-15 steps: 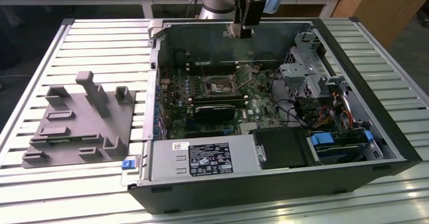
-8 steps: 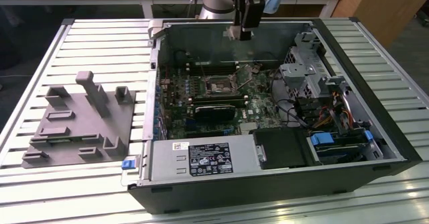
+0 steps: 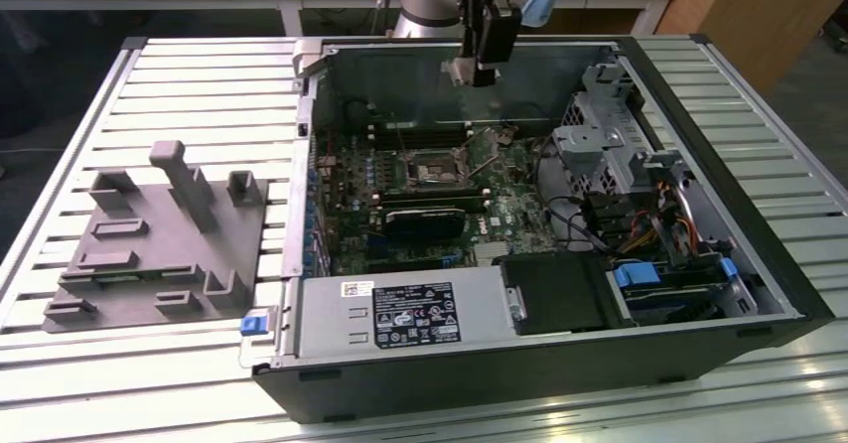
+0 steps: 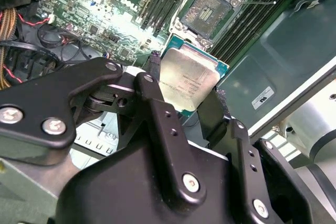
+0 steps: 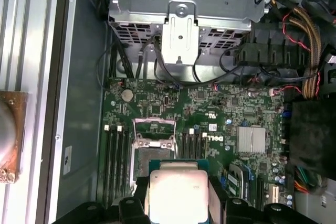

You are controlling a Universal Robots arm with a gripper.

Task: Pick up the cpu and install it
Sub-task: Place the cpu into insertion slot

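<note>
My gripper [image 4: 185,88] is shut on the cpu [image 4: 188,80], a flat square chip with a silvery top plate and a green rim, pinched between two black fingers [image 4: 155,103]. The first wrist view shows the cpu [image 5: 177,192] held the same way. In the exterior view the gripper [image 3: 479,73] hangs above the open computer case [image 3: 557,215], near its back wall. The dark square socket [image 3: 436,170] on the motherboard lies below and a little forward of it. In both wrist views the socket [image 4: 209,11] [image 5: 151,149] sits open with its metal frame raised, apart from the chip.
A grey plastic fixture plate [image 3: 159,254] with upright blocks lies on the slatted table at the exterior view's left. Inside the case are memory slots [image 5: 114,156], a heatsink [image 5: 251,140], cable bundles [image 5: 299,40], a drive cage [image 3: 603,125] and a power supply [image 3: 397,314].
</note>
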